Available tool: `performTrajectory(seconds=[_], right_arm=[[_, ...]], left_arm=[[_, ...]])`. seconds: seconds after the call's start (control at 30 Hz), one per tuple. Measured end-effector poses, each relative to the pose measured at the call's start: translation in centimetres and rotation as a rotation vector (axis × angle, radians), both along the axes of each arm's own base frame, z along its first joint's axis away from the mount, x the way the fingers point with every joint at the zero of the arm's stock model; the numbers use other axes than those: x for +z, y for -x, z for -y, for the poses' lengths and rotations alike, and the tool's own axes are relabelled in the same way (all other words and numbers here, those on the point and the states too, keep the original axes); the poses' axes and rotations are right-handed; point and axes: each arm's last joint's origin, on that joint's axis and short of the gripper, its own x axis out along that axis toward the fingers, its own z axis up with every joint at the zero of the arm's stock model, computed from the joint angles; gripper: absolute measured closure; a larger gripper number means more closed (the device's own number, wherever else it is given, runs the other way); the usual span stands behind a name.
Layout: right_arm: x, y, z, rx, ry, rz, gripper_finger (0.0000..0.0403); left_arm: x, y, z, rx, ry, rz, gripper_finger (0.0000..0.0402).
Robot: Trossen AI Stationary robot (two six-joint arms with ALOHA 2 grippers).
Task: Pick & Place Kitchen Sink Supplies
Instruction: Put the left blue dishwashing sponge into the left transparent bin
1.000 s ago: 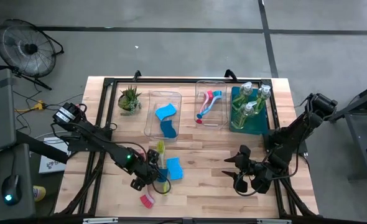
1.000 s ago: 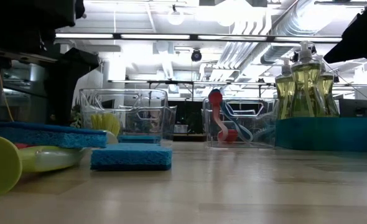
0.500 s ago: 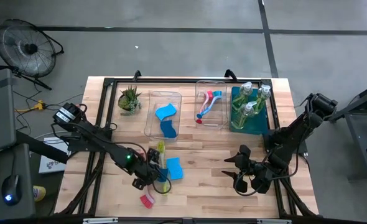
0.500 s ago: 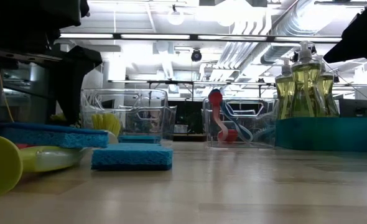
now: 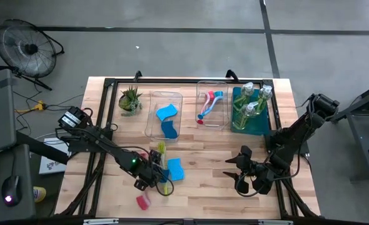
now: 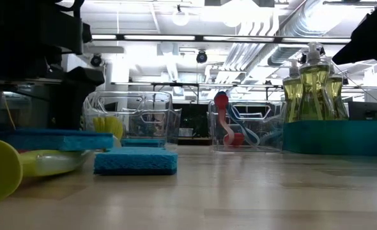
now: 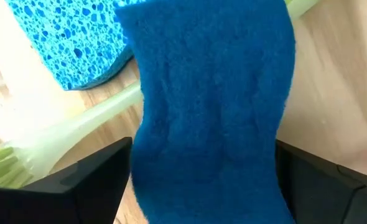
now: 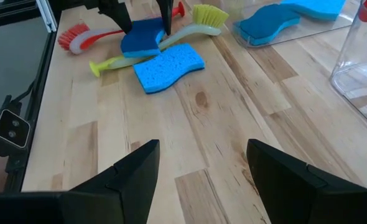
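Now your left gripper [image 5: 154,179] sits low in the lower-left middle of the high view, jaws spread wide with a dark blue sponge [image 7: 211,106] between the two fingers — flanked on both sides, but you cannot tell from these views whether the pads are pressing it. That sponge lies across the yellow-green brush [image 8: 165,38], which explains the straddling approach: you have to take the top item before the brush comes free. A second, lighter blue sponge [image 5: 175,169] lies flat on the table [image 5: 209,156] just beside it, and the red brush [image 5: 144,201] lies near, toward the bottom of the frame.

Long axes: in the left wrist view the held-between sponge runs top to bottom, between the fingers; in the right wrist view the yellow-green brush runs from handle end at left to bristles at upper right.

Your right gripper [image 5: 245,175] waits lower right, partly open, holding nothing.

Sponge bin [image 5: 164,114], upper middle — likely destination.
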Motion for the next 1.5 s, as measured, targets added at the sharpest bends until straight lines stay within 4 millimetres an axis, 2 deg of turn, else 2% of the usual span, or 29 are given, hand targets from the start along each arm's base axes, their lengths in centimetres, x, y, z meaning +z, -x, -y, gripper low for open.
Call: performTrajectory(seconds=[0.13,0.47,0.97,1.5], right_arm=[[0.04,-0.03,-0.04,0.0,-0.006,0.005,0.0167],[0.04,-0.03,-0.04,0.0,-0.006,0.005,0.0167],[0.04,-0.03,-0.03,0.0,-0.005,0.004,0.0167],[0.02,-0.03,-0.03,-0.001,-0.013,0.002,0.0167]], left_arm=[[0.01,-0.02,0.02,0.001,0.003,0.002,0.0061],[0.01,-0.02,0.03,0.021,0.016,0.0,0.0155],[0.09,0.01,0.03,0.048,0.031,-0.001,0.0268],[0.24,0.16,0.14,0.029,0.079,-0.033,0.0368]])
